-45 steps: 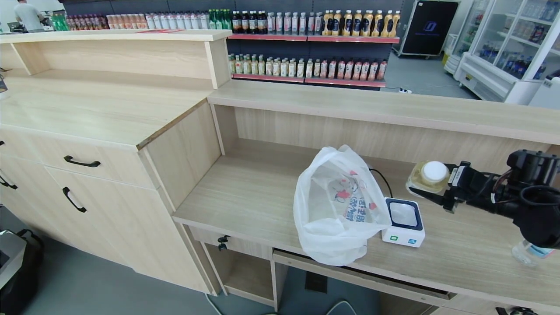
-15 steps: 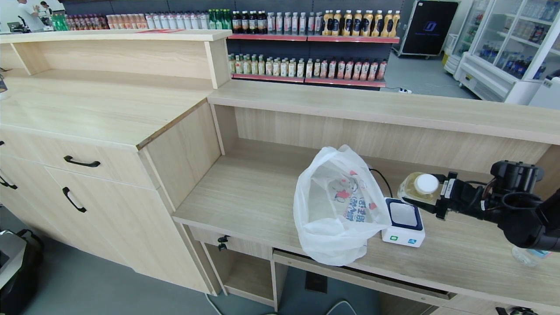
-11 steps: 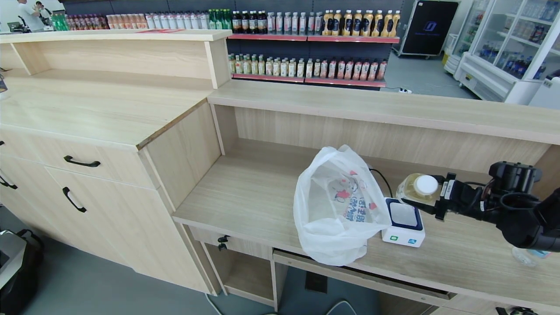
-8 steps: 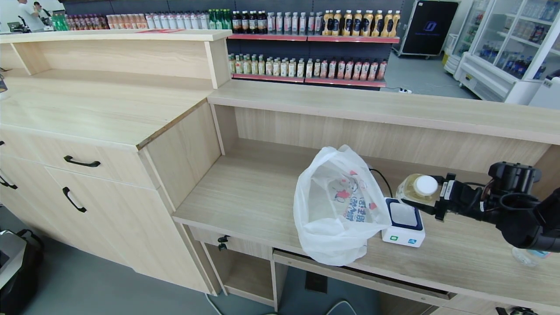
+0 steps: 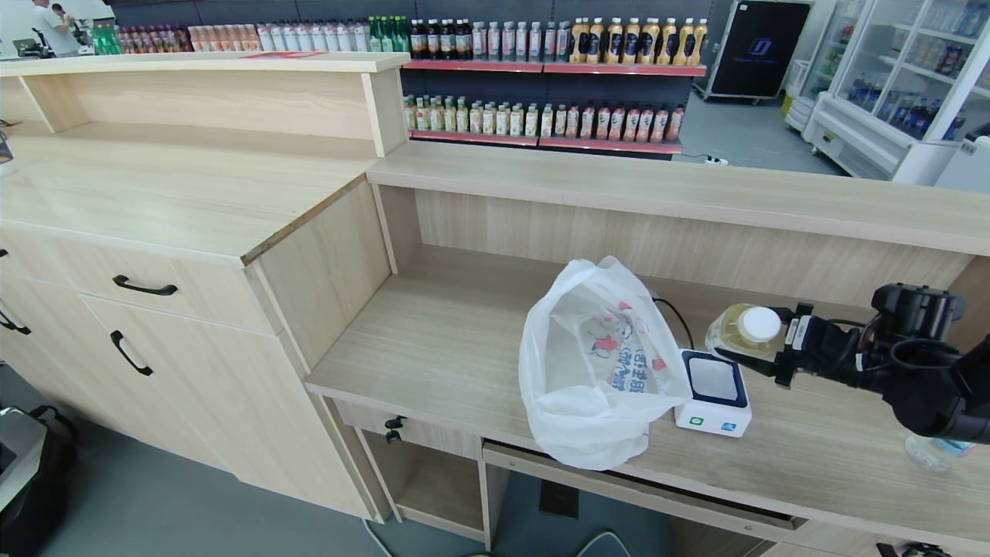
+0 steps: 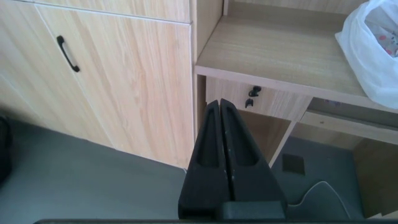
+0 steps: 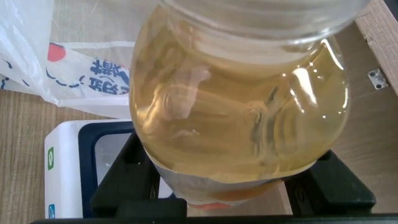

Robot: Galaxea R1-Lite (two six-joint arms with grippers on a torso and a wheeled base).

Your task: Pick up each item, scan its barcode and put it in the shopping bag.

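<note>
Firmly clasped bottle (image 7: 242,112) in right gripper (image 5: 744,345), just above scanner (image 5: 715,391), beside shopping bag (image 5: 595,363). Found left gripper (image 6: 219,104) closed, empty. Judged liquid-heavy, rigid, smooth, likely slippery; best held round the body.

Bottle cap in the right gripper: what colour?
White cap on the bottle, clearest in head view.

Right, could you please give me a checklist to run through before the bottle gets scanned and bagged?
1. Grip: right gripper shut on bottle: ok.
2. Barcode turned toward scanner: cannot tell.
3. Scanner window uncovered: ok.
4. Mouth of shopping bag open, beside the scanner: ok.
5. Other arm: left gripper shut, clear of the counter: ok.
</note>
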